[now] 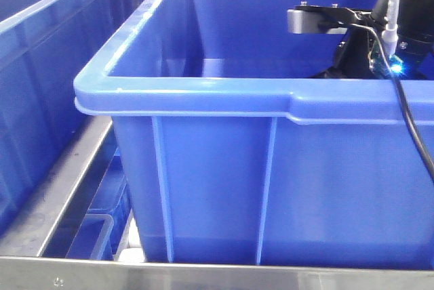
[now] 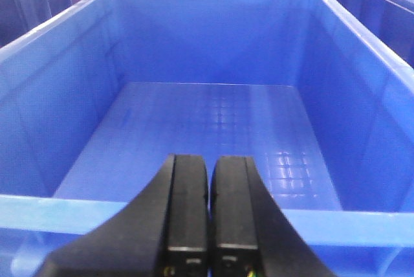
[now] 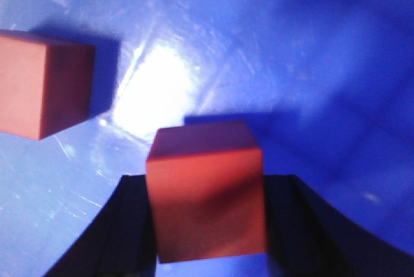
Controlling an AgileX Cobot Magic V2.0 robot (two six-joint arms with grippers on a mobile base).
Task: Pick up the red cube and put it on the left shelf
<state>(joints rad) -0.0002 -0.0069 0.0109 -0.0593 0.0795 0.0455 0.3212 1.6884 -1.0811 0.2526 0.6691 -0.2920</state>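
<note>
Right up against your R wrist cam sits the red cube (image 3: 206, 200), between the two dark fingers (image 3: 110, 232) of the right jaws (image 3: 207, 232); they flank it on both sides, w/ the left side looking flush, but you can't tell for sure that they're clamped on it. Second red block (image 3: 42, 83) lies up-left, apart from the first, on the glossy blue crate floor (image 3: 310, 63). On the front cam, the R arm (image 1: 380, 32) reaches down inside the big blue crate (image 1: 271, 188), which stands on the steel shelf (image 1: 61, 188). Another blue crate (image 1: 41, 66) is just beside it on the left. Left jaws (image 2: 208, 219) are closed, pads together w/ nothing between, hovering over the near rim of an empty-looking blue bin (image 2: 213, 128).
</note>
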